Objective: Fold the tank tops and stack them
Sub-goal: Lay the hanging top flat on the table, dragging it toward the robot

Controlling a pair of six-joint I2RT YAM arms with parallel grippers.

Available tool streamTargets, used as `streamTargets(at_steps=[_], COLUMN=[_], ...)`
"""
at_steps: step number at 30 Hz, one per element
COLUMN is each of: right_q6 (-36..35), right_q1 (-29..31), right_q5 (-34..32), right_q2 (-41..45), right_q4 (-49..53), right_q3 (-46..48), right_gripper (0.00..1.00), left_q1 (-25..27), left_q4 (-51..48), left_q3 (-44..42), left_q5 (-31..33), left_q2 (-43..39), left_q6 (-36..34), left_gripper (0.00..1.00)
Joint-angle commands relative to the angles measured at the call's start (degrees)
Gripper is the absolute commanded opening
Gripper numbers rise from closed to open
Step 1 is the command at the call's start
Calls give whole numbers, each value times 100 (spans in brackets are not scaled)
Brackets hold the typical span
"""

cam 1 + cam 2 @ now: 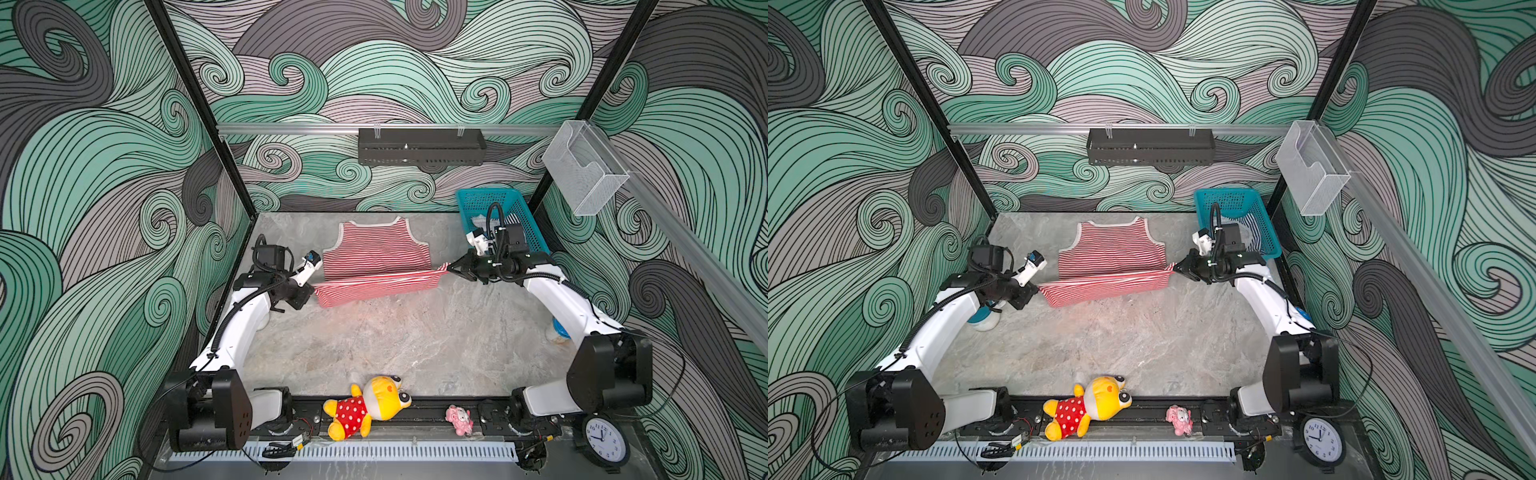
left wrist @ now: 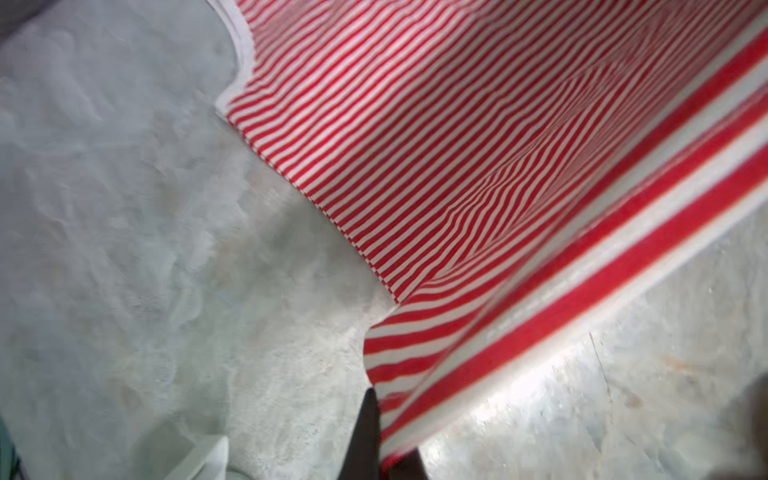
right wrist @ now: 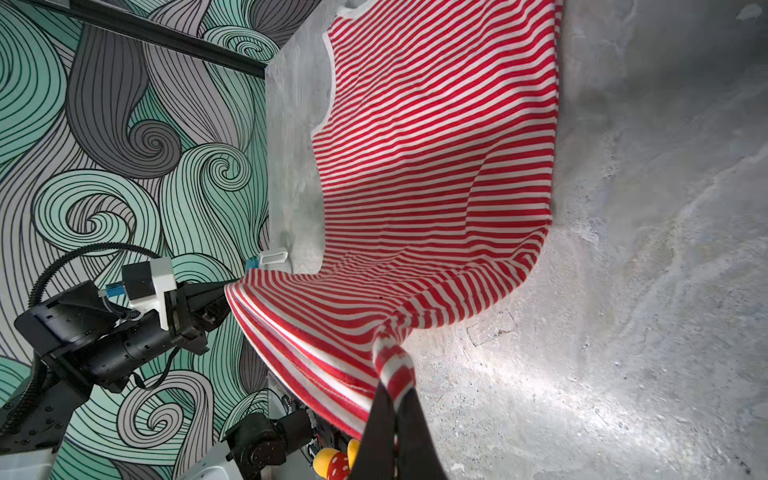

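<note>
Near edge: plush toy (image 1: 365,409), small pink toy (image 1: 459,419), clock (image 1: 602,436), all well apart from work.
Left arm (image 1: 245,324) and right arm (image 1: 561,299) bent inward over desk (image 1: 395,345), wrists low, facing each other.
Left jaws clamped on one hem corner of red-and-white tank top (image 1: 374,253), right jaws clamped on other corner. Hem raised, taut between them; chest and straps flat on desk behind.
Far right: teal basket (image 1: 469,199), navy-and-white tank top (image 1: 1253,232) inside, partly hidden by right wrist.
</note>
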State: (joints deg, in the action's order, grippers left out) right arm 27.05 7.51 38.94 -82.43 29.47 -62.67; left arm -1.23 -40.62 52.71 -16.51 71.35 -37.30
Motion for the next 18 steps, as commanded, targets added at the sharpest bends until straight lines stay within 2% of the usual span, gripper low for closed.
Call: streamTargets(at_steps=[1,6,13,15,18], right_q6=[-57,-14,91,143,202], right_q1=[-154,-138,10,81,209], right_q5=[-368,-394,-482,-516,-527], right_q2=[91,397,772,899,1039], right_q4=[-138,-184,-181,-196,-133], right_q3=[594,1292,2122,2286,2449], right_gripper=[0,0,1,4,13], left_q1=[234,613,1004,1171,1329], left_q4=[-732,-857,-1287,-1333,-1513], left_q3=[-232,-618,-941,-1119,-1303], left_q5=[352,919,1001,1121,1300], left_q2=[-51,-41,-159,-227,-266], left_q6=[-629,-889,-849,-849,-893], left_gripper=[0,0,0,1,9])
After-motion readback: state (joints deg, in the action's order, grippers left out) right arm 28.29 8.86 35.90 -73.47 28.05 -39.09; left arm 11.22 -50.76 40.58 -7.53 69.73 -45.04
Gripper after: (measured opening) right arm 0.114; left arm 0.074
